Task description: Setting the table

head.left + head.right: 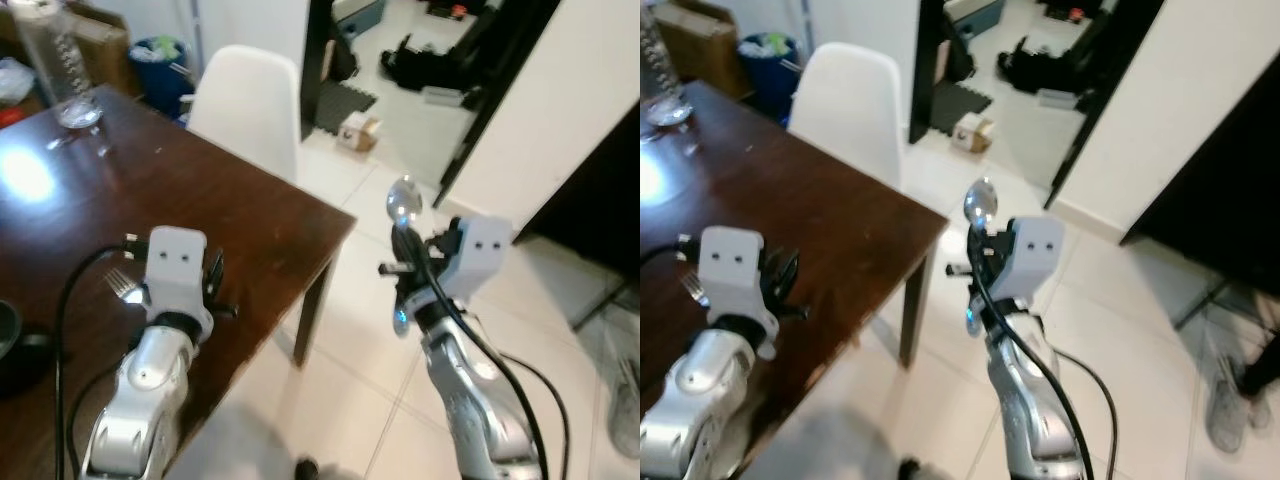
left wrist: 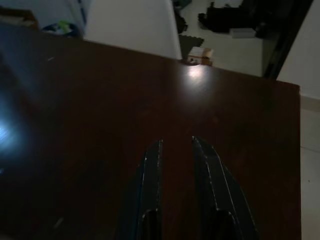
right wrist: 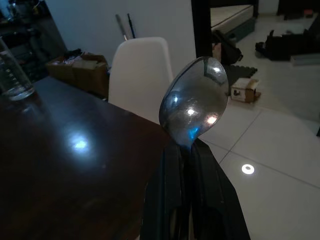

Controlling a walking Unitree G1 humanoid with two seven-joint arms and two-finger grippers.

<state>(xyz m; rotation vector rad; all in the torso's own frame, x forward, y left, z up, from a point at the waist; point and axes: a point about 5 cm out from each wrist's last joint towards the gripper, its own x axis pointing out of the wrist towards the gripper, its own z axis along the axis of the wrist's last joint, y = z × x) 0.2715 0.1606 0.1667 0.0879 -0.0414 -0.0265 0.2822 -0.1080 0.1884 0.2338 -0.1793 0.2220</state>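
Your inventory at this moment:

- Right pincer (image 3: 192,150): clamped on the handle of a spoon (image 1: 404,203), bowl upright, held over the floor just off the table's corner.
- Left pincer (image 2: 176,150): fingers slightly parted, holding nothing, low over the dark table (image 1: 250,215).
- Fork (image 1: 122,285): lay on the table beside your left wrist.
- Glass (image 1: 62,70): stood at the table's far edge.
- White chair (image 1: 250,110): behind the table.
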